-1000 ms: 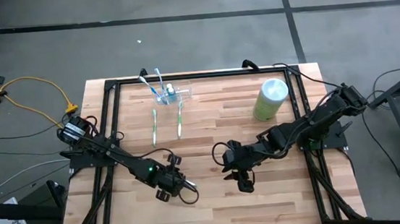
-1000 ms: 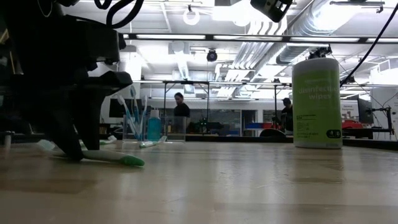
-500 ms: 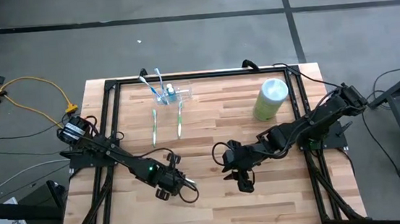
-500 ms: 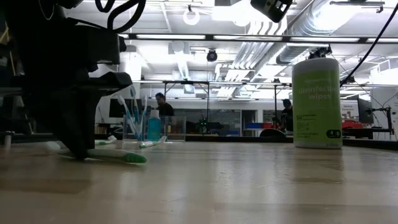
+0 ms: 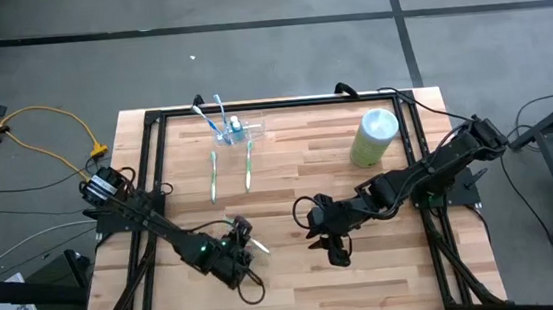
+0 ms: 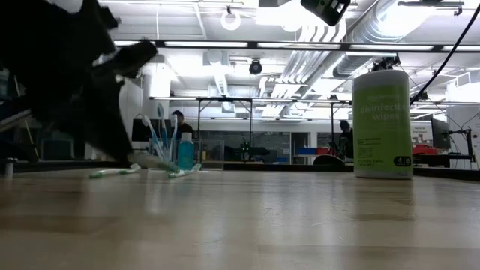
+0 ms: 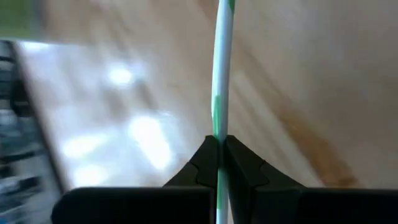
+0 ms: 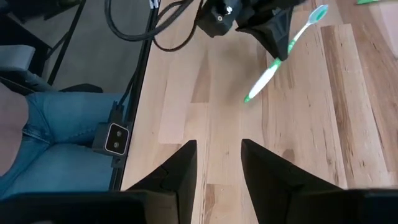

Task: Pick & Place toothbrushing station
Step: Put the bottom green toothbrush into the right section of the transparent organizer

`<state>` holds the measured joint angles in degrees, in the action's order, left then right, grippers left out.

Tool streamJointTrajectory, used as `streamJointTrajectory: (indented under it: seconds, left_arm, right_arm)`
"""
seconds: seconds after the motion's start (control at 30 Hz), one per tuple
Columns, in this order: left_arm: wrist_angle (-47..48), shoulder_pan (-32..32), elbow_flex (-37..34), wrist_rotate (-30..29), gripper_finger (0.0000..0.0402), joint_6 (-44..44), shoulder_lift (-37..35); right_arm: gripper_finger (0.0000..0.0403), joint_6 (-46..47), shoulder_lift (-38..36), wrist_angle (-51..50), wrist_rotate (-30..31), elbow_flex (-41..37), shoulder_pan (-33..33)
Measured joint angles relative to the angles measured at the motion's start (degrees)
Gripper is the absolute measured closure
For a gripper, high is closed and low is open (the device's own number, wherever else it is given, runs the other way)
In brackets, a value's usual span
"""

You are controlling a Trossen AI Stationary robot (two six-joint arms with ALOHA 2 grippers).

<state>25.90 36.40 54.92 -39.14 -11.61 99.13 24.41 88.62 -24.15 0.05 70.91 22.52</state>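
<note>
The left gripper (image 5: 240, 240) has lifted a toothbrush (image 8: 283, 51) off the table (image 5: 298, 284) and pinches it at 7 o'clock. The station (image 5: 237, 130) sits at 11 o'clock. The right gripper (image 5: 335, 252), partly open, hovers mid-table

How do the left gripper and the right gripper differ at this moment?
The left gripper is shut on a green and white toothbrush, while the right gripper is open and holds nothing. The left gripper carries the toothbrush lifted off the wooden table; the right gripper only hangs over bare wood. In the high view the left gripper is at the near left of the table, the right gripper near the middle. Both have dark fingers.
</note>
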Motion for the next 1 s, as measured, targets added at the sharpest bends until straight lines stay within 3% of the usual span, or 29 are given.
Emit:
streamJointTrajectory:
  seconds: [0.27,0.57,0.83,1.0]
  left_arm:
    - [-5.1,4.3,1.9,-15.5,0.0398,-12.0,-0.2]
    - [-21.6,8.2,1.9,-32.0,0.0399,-37.9,-0.2]
    - [-39.9,9.1,2.0,-32.9,0.0399,-62.7,-0.3]
    - [-50.8,9.1,2.0,-27.8,0.0399,-74.2,-0.3]
  right_arm:
    - [0.0286,-0.1,0.0,3.5,-0.1,0.0,0.0]
    - [0.0286,2.5,0.0,12.3,-0.2,0.0,0.0]
    - [0.0286,6.0,0.0,17.0,-0.3,0.0,-0.1]
    - [0.0286,8.7,2.2,20.0,-3.4,0.0,-1.2]
